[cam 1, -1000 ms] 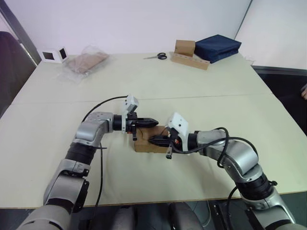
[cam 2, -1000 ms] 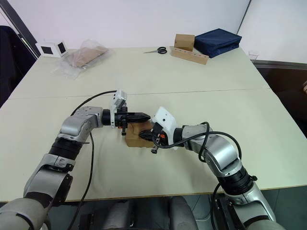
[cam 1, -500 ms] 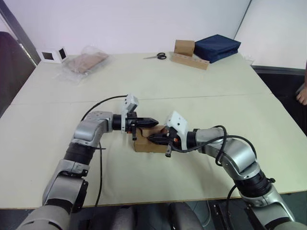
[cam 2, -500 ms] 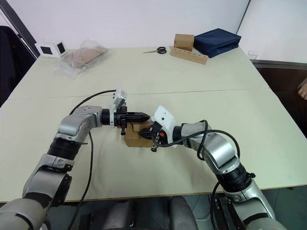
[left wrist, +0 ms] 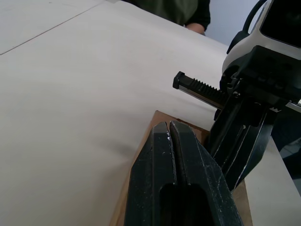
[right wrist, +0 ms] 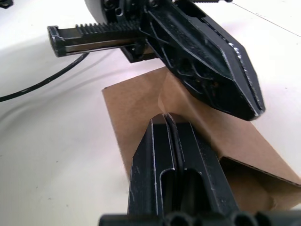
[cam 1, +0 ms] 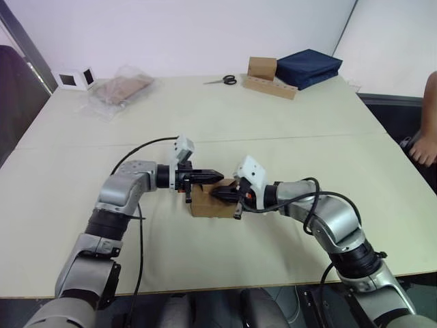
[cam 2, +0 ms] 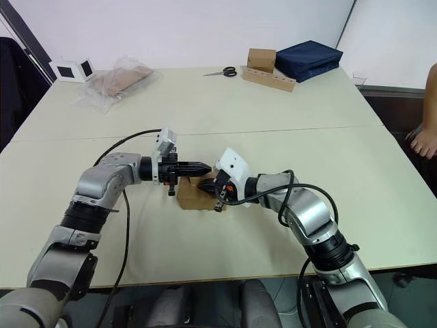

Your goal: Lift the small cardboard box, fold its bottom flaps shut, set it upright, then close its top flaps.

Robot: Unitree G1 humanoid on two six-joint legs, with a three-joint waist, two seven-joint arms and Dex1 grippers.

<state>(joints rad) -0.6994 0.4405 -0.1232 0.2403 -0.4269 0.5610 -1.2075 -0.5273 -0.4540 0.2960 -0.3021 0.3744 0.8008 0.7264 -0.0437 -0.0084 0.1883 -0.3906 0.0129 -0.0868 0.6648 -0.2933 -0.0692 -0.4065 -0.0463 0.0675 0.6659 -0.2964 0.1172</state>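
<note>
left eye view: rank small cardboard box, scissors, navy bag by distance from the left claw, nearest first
1. small cardboard box: right under the left claw, mid-table.
2. scissors: far side of the table, near the middle.
3. navy bag: far right corner, beyond the scissors.

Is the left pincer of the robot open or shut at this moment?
Shut. In the left wrist view the two black fingers of the left pincer lie pressed together, over the small brown cardboard box.
</note>
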